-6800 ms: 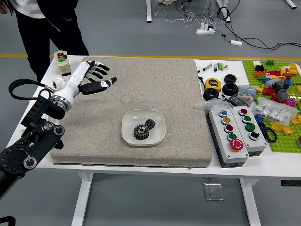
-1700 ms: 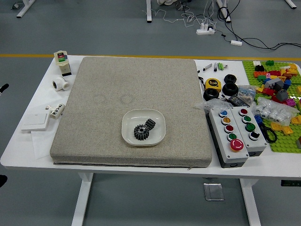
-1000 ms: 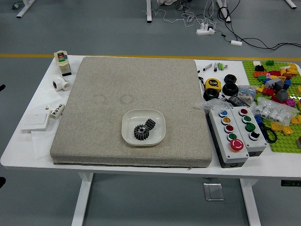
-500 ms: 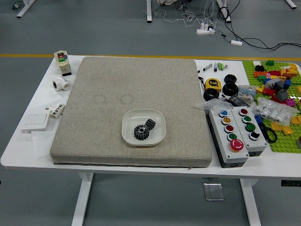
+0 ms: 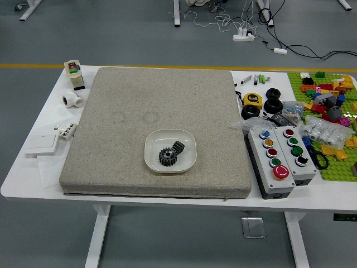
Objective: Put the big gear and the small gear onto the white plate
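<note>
Gears (image 5: 168,157): two, on one plate (image 5: 157,141)

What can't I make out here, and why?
All in the head view:
- Robot's hands: outside the picture.
- White plate beneath the big gear: covered by that gear.
- Small gear: too small to count its teeth.
- Green board: right side cut off by the picture's edge.

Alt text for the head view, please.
The big gear and small gear sit on the white plate, on a gray mat. Two button boxes stand right of the mat; neither robot hand is in view.
</note>
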Tool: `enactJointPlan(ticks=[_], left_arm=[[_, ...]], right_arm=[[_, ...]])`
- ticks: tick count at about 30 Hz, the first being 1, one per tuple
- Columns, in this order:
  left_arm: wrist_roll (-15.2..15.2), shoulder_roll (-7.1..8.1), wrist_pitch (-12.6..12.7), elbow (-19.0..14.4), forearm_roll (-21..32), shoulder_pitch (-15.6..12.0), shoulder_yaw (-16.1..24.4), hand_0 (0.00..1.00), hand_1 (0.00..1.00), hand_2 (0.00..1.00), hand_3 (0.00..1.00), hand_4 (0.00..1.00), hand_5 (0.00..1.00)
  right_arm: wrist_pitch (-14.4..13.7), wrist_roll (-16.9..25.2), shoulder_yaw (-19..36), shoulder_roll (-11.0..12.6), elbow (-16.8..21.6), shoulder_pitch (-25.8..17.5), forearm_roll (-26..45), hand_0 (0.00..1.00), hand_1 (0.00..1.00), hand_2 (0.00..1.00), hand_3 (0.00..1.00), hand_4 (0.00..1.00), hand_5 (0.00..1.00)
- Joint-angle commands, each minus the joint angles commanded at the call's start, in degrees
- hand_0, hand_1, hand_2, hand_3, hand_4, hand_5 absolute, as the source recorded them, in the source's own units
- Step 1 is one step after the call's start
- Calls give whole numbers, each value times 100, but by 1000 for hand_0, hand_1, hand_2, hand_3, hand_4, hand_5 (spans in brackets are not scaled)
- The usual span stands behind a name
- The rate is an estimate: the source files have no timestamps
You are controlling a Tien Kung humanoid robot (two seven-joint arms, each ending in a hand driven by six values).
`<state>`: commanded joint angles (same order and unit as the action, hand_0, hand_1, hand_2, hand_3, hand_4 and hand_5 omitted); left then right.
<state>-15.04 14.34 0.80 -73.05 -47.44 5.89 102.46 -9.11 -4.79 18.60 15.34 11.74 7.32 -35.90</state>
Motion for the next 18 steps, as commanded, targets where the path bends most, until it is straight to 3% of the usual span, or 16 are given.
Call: enactJointPlan(ticks=[18], left_arm=[[-10,2,-19,-7,-17,-3,38,726,895,930,847,986,875]], right_arm=[[10,1,-18,-6,-9,6,17,657,699,776,625,804,713]])
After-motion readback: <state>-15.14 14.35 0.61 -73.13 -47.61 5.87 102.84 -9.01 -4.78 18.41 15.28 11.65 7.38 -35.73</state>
